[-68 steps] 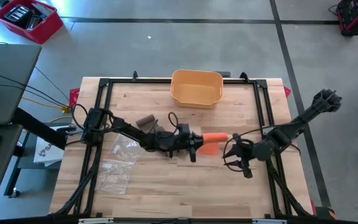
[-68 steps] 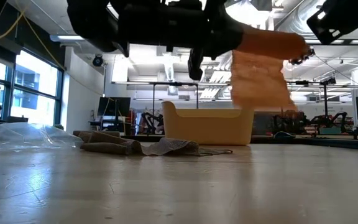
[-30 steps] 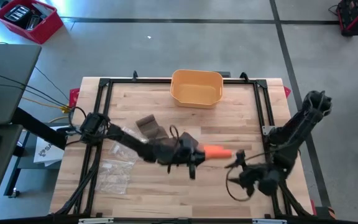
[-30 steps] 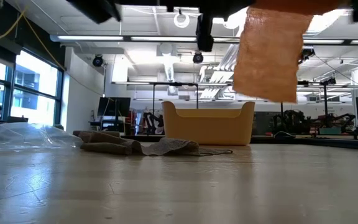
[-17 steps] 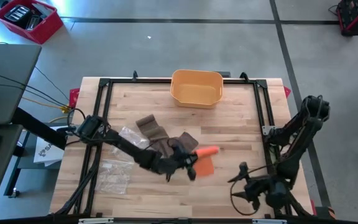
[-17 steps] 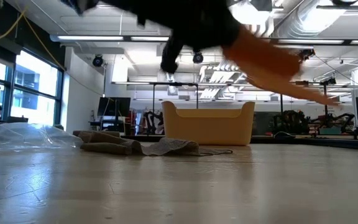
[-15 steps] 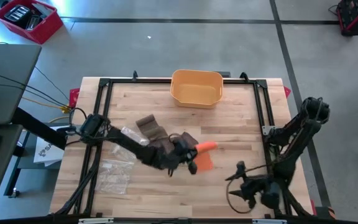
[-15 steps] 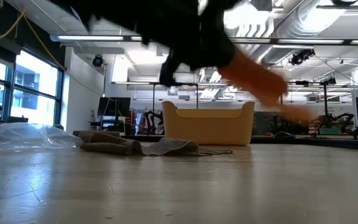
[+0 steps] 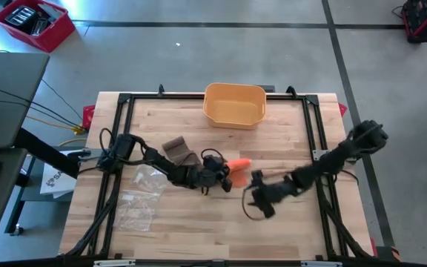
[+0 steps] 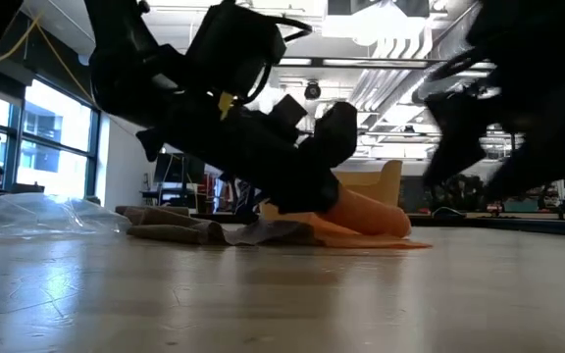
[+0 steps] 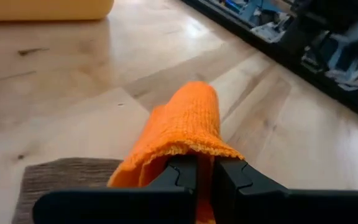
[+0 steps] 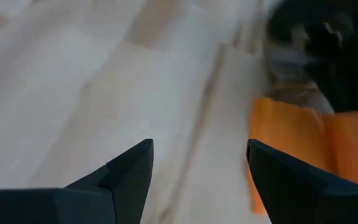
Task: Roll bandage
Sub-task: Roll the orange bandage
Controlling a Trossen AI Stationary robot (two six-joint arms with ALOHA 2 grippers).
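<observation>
Left gripper (image 11: 197,180) clamped on orange bandage (image 9: 237,165), fingers pressed together over a fold of the knit fabric. Bandage low near mid-table, its free end lying flat on the wood in the low view (image 10: 366,221), partly over a brown cloth (image 11: 67,177) beneath the gripper. Right gripper (image 9: 256,197) hovering just right of the bandage, fingers (image 12: 126,177) spread wide apart and holding nothing, orange edge (image 12: 288,146) seen just ahead of them. Grippers close to each other, not touching.

Farther out: brown bandage strip (image 9: 178,148) crumpled on the wooden table (image 9: 169,222) to the left of the orange one, also seen lying loosely in the low view (image 10: 179,227). Clear plastic bags (image 9: 141,191) near the table's left side, one bulging at the low view's left edge (image 10: 37,214). Yellow tub (image 9: 234,104) at the table's far edge, centred, well apart from the bandage. Black frame rails (image 9: 311,119) along the table's sides. Red crate (image 9: 32,22) on the floor beyond the left corner.
</observation>
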